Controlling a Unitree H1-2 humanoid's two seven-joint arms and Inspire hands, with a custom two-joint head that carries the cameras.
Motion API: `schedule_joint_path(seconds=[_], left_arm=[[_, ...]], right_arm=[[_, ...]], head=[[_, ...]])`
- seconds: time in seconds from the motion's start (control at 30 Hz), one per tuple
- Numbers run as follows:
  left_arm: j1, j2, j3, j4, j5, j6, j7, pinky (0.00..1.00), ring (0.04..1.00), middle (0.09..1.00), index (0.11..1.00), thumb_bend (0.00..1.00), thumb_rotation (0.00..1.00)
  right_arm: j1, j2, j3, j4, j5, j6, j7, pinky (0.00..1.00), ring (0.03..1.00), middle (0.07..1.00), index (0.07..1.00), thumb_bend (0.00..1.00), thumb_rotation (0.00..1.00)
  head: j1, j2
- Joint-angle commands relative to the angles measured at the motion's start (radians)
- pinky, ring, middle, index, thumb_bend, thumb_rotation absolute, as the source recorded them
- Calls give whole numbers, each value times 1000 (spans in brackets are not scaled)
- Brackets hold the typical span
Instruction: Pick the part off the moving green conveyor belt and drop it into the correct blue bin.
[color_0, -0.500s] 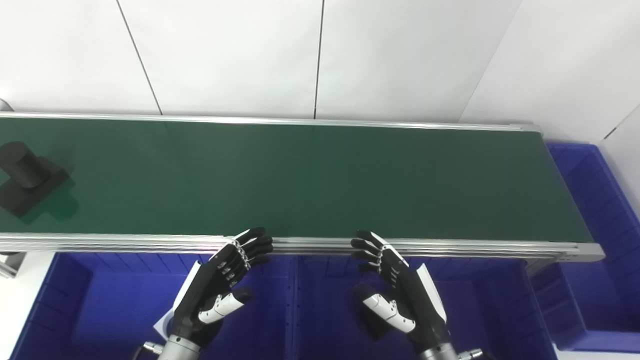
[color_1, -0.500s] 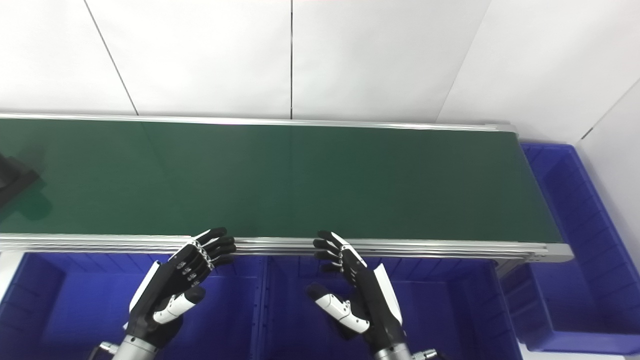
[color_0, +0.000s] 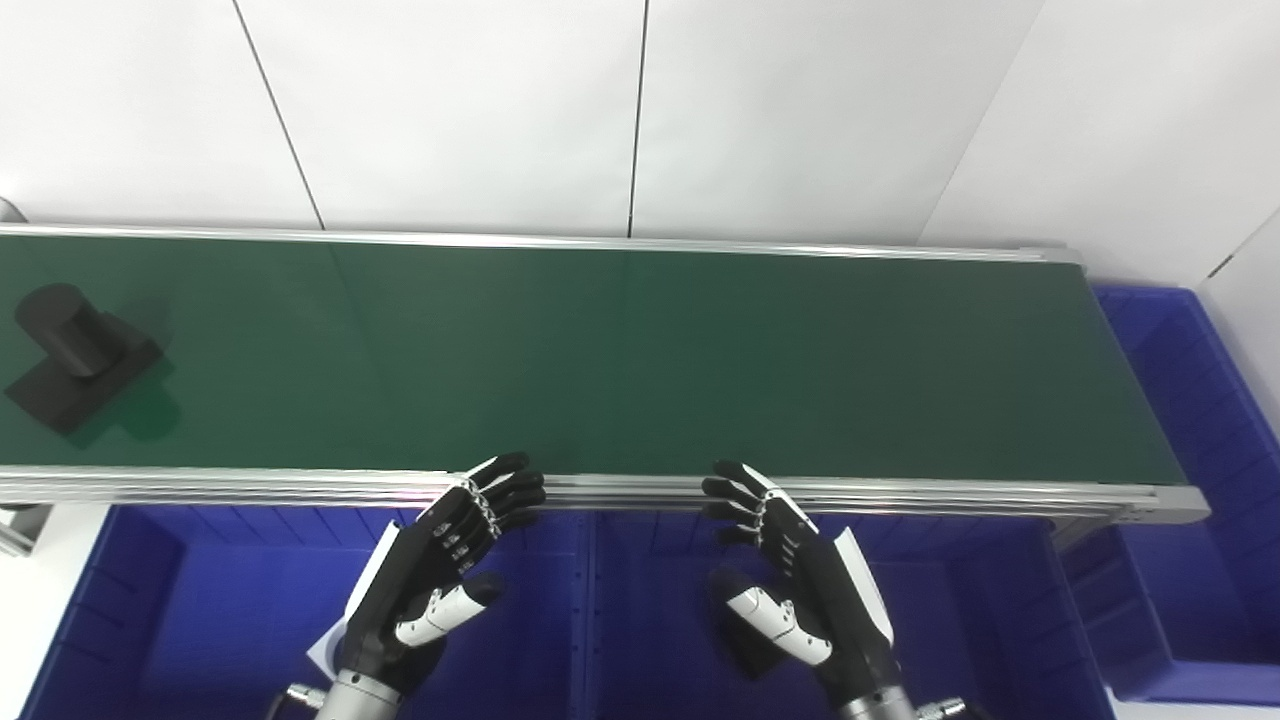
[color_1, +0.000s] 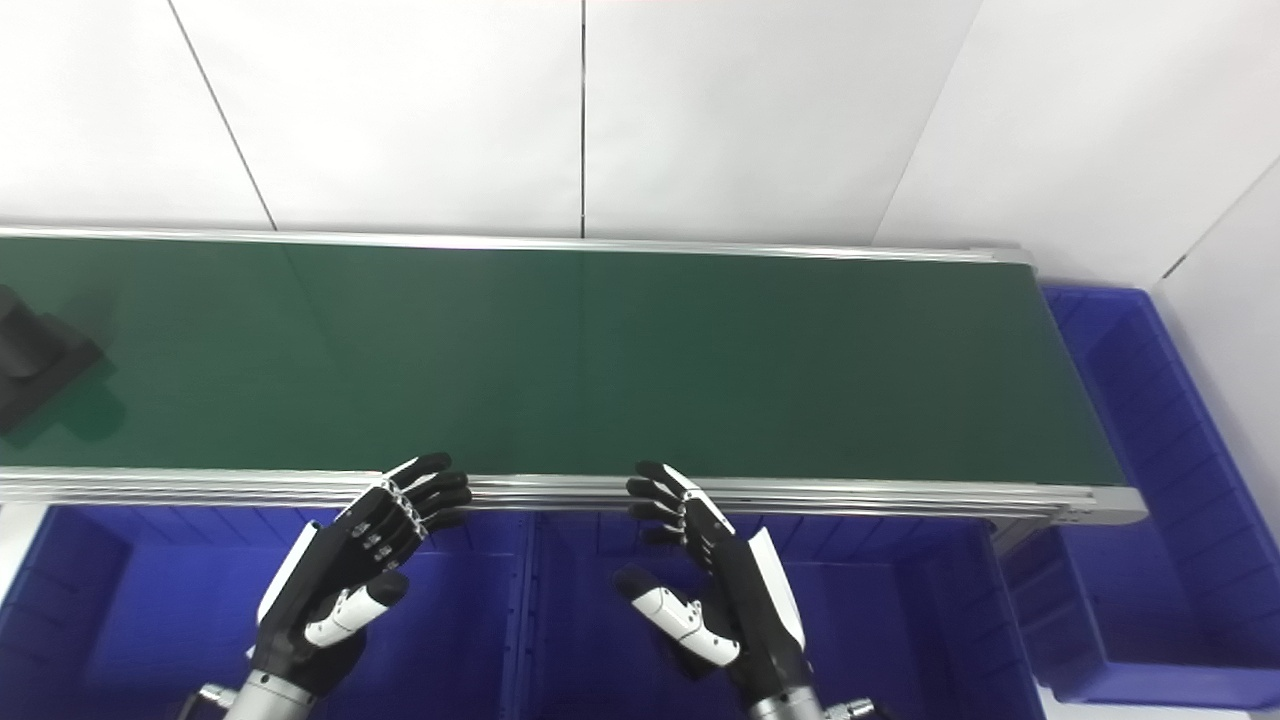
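Note:
A black part (color_0: 78, 356), a flat square base with an upright cylinder on it, rides on the green conveyor belt (color_0: 640, 360) at its far left. In the right eye view it is partly cut off by the frame's border. My left hand (color_0: 435, 565) hovers open over the blue bins just below the belt's near rail, fingers reaching the rail. Beside it my right hand (color_0: 790, 575) is also open and holds nothing. Both hands are far to the right of the part.
Two blue bins lie below the near rail: one at left (color_0: 200, 610) under my left hand, one at right (color_0: 960, 610) under my right hand. A third blue bin (color_0: 1190, 450) stands past the belt's right end. White wall panels rise behind the belt.
The black part has moved a little to the right along the belt. Both hands stay where they were.

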Motion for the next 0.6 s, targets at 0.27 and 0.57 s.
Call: schedule_joint_path(seconds=[0.27, 0.57], left_arm=[[-9, 2, -7, -27, -13, -16, -7, 783, 792, 798, 821, 947, 515], [-13, 0, -12, -8, -17, -32, -14, 788, 795, 802, 824, 943, 509]], right_arm=[[-7, 4, -1, -19, 10, -28, 0, 697, 777, 821, 864, 635, 661], [-7, 0, -4, -15, 11, -30, -1, 696, 775, 818, 865, 633, 664]], head=[[1, 2], [49, -15]])
